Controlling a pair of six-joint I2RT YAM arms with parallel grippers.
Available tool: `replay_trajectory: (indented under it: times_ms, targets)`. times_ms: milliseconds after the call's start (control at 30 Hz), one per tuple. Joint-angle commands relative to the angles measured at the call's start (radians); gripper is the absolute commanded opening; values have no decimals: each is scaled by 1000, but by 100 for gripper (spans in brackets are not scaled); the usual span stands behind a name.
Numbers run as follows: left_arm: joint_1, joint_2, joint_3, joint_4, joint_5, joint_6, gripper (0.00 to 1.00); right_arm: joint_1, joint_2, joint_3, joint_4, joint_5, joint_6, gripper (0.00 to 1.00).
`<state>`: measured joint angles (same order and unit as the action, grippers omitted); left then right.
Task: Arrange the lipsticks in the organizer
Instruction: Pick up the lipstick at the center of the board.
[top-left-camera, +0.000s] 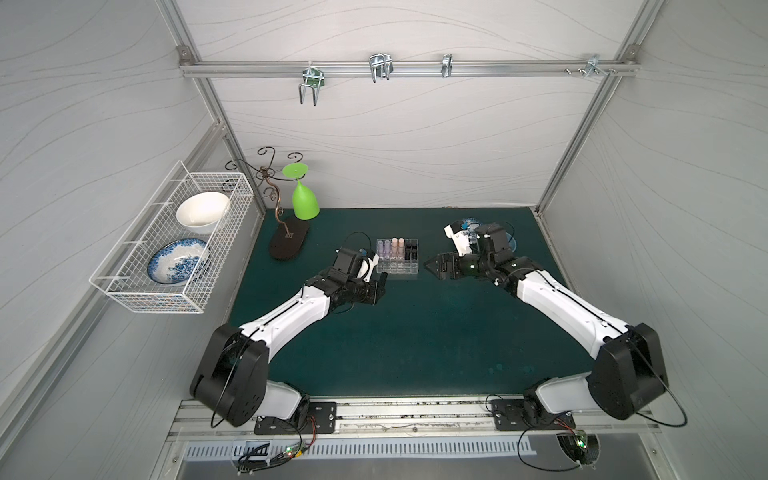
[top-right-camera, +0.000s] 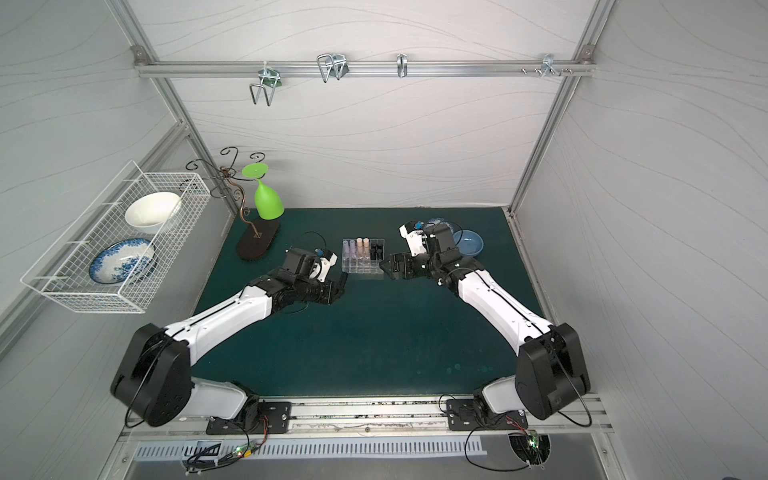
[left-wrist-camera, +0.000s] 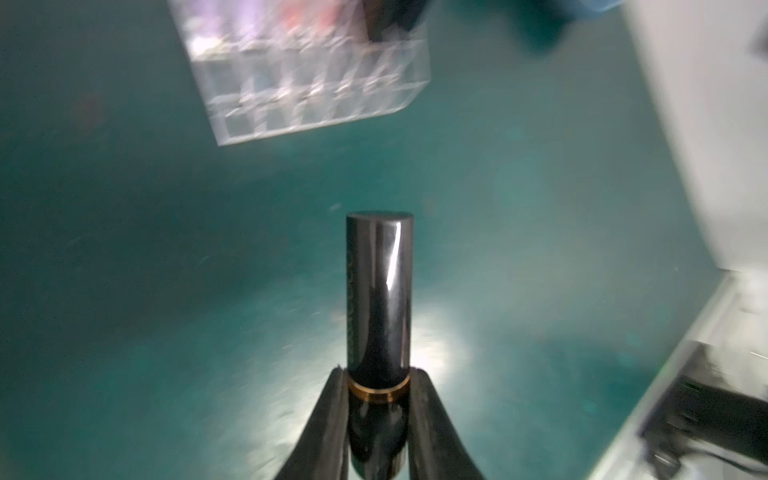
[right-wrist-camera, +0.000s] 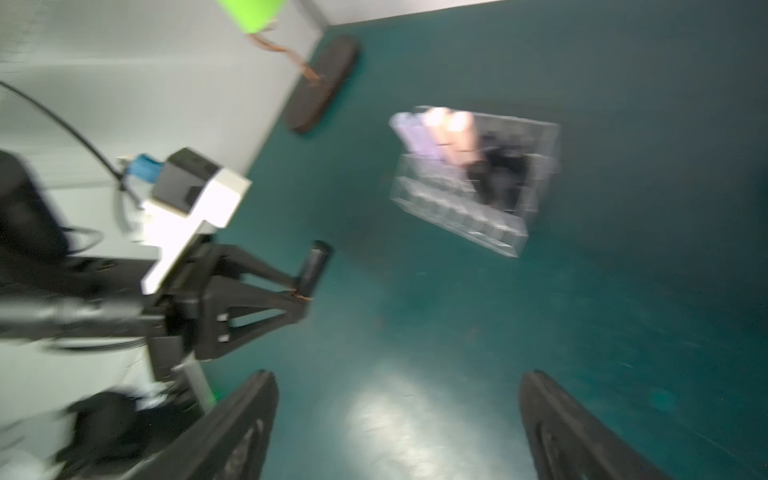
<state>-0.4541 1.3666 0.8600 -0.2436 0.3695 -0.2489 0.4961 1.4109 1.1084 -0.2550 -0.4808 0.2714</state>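
In the left wrist view a glossy black lipstick (left-wrist-camera: 378, 299) with a gold band sticks out from between the fingers of my left gripper (left-wrist-camera: 378, 374), which is shut on it. In a top view this gripper (top-left-camera: 380, 286) hovers just in front of the left corner of the clear organizer (top-left-camera: 397, 268). The organizer's back rows hold two lilac lipsticks (top-left-camera: 384, 248), two peach ones (top-left-camera: 398, 246) and black ones (top-left-camera: 411, 251); its front cells are bare. My right gripper (top-left-camera: 430, 264) is open and holds nothing, close to the organizer's right side, with its jaws wide apart over the mat (right-wrist-camera: 399, 382).
A blue bowl (top-right-camera: 467, 243) sits behind my right arm. At the back left a green glass (top-left-camera: 304, 199) hangs upside down on a wire stand with a dark oval base (top-left-camera: 289, 245). On the left wall, a white wire basket (top-left-camera: 124, 286) holds two bowls.
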Motion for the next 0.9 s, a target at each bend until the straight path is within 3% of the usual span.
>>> replay_trajectory:
  times_ms: [0, 267, 533, 867]
  targets:
    - [-10, -81, -38, 197, 228, -43, 12, 3, 5, 52, -91, -332, 0, 99]
    - [-36, -162, -39, 288, 402, -127, 12, 6, 32, 59, -94, -565, 18, 92]
    - [-92, -155, -4, 246, 436, -106, 12, 32, 80, 87, -66, -624, 34, 81]
    - [-109, -174, 9, 209, 425, -85, 12, 36, 144, 126, -55, -667, 50, 43]
